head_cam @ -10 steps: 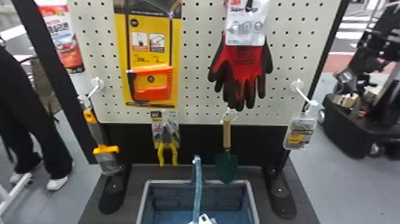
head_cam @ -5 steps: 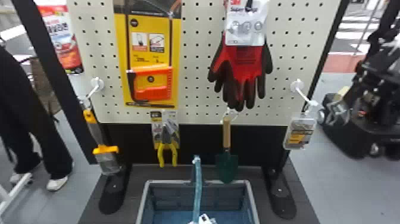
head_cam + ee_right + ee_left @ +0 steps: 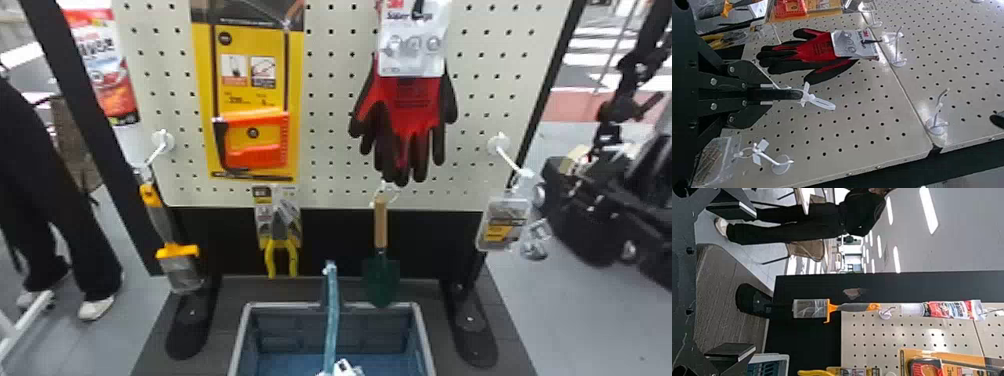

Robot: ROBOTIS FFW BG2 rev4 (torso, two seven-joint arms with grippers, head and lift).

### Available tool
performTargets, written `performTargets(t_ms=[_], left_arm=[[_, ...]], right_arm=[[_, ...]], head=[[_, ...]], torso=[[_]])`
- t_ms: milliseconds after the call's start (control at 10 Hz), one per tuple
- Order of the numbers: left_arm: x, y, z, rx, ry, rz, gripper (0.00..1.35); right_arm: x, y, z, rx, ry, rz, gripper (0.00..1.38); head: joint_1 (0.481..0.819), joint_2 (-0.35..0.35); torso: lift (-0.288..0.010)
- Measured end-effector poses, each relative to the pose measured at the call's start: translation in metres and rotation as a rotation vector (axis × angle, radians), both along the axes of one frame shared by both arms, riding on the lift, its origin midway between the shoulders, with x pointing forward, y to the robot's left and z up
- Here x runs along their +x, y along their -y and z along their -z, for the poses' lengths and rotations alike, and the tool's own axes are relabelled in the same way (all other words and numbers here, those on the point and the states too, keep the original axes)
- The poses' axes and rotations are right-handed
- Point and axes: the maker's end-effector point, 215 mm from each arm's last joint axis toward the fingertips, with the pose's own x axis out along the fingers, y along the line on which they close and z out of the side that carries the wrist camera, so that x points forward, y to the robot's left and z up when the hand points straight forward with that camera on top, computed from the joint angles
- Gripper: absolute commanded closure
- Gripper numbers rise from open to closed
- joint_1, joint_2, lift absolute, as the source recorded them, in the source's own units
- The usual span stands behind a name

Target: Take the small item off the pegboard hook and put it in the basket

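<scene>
In the head view a small clear package [image 3: 502, 225] hangs from the white hook [image 3: 510, 160] at the pegboard's lower right. The grey basket [image 3: 327, 304] stands on the dark base below. In the right wrist view my right gripper [image 3: 799, 94] is in front of the board between the gloves and a hook [image 3: 770, 158]; its fingers are shut on nothing, just short of a white plastic tie [image 3: 822, 103]. Whatever the tie belongs to is hidden. A clear bag [image 3: 715, 160] hangs by that hook. In the left wrist view my left gripper [image 3: 755, 281] is open with nothing between its fingers.
Red-black gloves [image 3: 405, 115], a saw pack [image 3: 250, 100], pliers [image 3: 280, 240], a trowel [image 3: 381, 270] and a yellow-handled scraper [image 3: 172, 250] hang along the board. Black feet [image 3: 472, 325] flank the basket. A dark machine stands behind at right.
At the right of the head view, my right gripper has come down, and a small shiny thing now shows beside the hanging package. The hanging goods and basket look unmoved.
</scene>
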Motion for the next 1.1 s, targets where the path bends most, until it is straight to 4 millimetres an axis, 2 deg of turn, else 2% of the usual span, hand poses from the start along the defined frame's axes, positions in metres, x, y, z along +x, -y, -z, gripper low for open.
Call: performTargets(t_ms=[500,800,1100], left_arm=[[0.002,0.002,0.002,-0.005,0.0,0.004,0.12],[0.003,0.004,0.004,-0.009,-0.003,0.009,0.12],[0.007,0.008,0.005,-0.017,-0.001,0.021,0.12]], right_arm=[[0.012,-0.015,0.095,0.144,-0.169,0.002,1.27],[0.012,-0.025,0.118,0.166,-0.209,0.0,1.27],[0.015,-0.049,0.144,0.207,-0.26,-0.034,1.27]], head=[[0.549,0.0],[0.549,0.0],[0.549,0.0]], torso=[[-0.1],[-0.1],[-0.1]])
